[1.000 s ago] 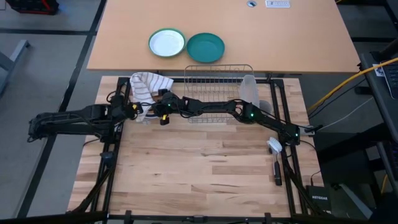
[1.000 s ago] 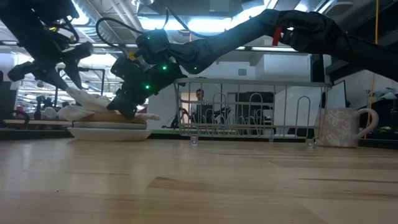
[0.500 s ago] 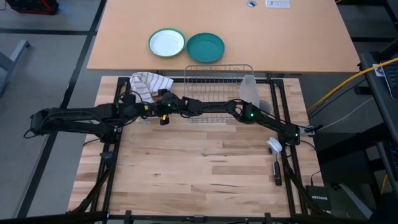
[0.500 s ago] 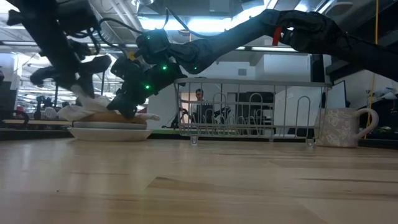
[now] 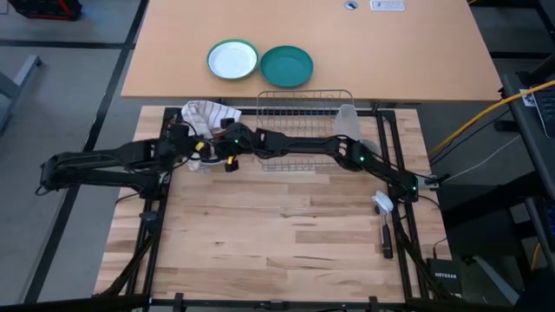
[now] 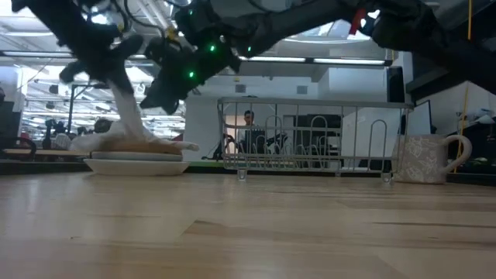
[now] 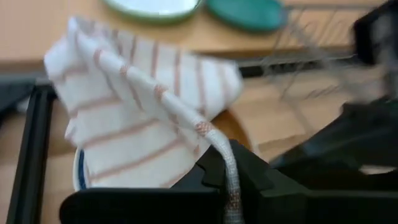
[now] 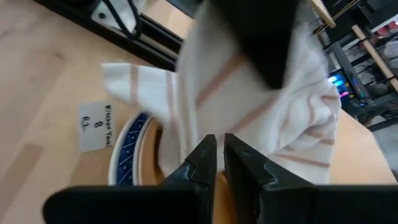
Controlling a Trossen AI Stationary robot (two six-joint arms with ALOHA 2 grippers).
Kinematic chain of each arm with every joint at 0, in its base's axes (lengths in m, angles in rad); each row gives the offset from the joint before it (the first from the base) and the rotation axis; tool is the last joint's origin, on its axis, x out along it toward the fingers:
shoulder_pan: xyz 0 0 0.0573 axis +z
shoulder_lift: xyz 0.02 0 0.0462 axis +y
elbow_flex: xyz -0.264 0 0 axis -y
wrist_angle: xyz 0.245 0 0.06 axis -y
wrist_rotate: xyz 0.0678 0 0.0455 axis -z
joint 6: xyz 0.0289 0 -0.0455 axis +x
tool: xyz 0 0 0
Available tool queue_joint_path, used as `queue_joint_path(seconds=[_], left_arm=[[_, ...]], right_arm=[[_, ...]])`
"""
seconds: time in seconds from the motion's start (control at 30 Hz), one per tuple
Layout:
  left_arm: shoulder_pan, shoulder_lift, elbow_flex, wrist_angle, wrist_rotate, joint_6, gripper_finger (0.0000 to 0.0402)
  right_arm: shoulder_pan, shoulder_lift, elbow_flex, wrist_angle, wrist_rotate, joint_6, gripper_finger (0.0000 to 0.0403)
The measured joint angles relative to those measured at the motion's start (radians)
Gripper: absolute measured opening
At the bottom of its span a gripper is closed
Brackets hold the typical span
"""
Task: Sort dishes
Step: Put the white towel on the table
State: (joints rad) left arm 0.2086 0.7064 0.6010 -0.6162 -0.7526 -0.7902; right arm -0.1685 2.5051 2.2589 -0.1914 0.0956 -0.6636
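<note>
While the striped cloth (image 7: pixel 143 112) drapes over the stacked dishes (image 6: pixel 136 161) at the back left of the worktop (image 5: pixel 277 234), the left pincer (image 7: pixel 227 180) is clamped on a twisted fold of it, drawing a strand upward. The stack sits just left of the wire rack (image 6: pixel 306 139); a tan-brown plate (image 8: pixel 163 163) lies inside a blue-patterned one (image 8: pixel 126 155). The right pincer (image 8: pixel 216 152) hangs above the stack, beside the left one, its fingers nearly together with nothing visibly between them. A mug (image 6: pixel 428 159) stands right of the rack. Two more plates, a green-rimmed white one (image 5: pixel 232 60) and a teal one (image 5: pixel 287 66), rest on the far desk.
</note>
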Motion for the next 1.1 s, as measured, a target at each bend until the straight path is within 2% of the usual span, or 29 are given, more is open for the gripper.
queue_joint_path(seconds=[0.23,0.5,0.8,1.1], left_arm=[[-0.032,-0.063,0.137,0.007,0.000,0.207,0.0001],[-0.122,-0.076,0.255,0.039,0.027,0.339,0.0000],[-0.284,-0.074,0.318,0.289,0.196,0.532,0.0000],[-0.420,-0.045,0.332,0.501,0.462,0.537,0.0000]], right_arm=[[-0.001,-0.102,0.000,-0.095,-0.009,0.000,0.0037],[0.005,-0.249,0.000,-0.310,-0.009,-0.001,0.0037],[0.020,-0.438,0.000,-0.503,-0.001,-0.023,0.0037],[0.025,-0.609,0.000,-0.546,0.009,-0.023,0.0037]])
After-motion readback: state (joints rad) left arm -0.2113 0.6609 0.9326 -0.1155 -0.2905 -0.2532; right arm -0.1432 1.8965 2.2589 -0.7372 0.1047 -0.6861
